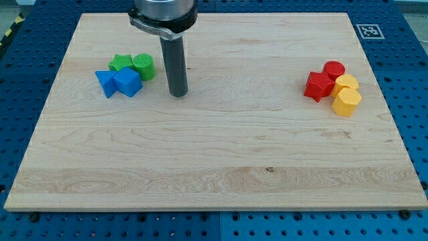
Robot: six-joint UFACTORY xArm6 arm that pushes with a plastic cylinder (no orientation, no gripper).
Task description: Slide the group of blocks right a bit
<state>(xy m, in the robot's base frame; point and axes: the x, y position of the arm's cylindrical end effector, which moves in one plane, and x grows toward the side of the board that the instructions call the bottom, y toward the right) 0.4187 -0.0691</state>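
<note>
A group of blocks lies at the view's upper left: a green star (pixel 120 63), a green cylinder (pixel 144 66), a blue triangle-like block (pixel 105 83) and a blue cube-like block (pixel 128 82), all touching. My tip (pixel 178 93) rests on the board just right of this group, a short gap from the green cylinder and the blue cube. A second group lies at the view's right: a red star (pixel 317 86), a red cylinder (pixel 334 69), a yellow block (pixel 347 83) and a yellow hexagon (pixel 346 102).
The wooden board (pixel 214 167) sits on a blue perforated table. A black-and-white marker tag (pixel 368 30) is at the board's upper right corner. The arm's dark flange (pixel 164 13) hangs over the top edge.
</note>
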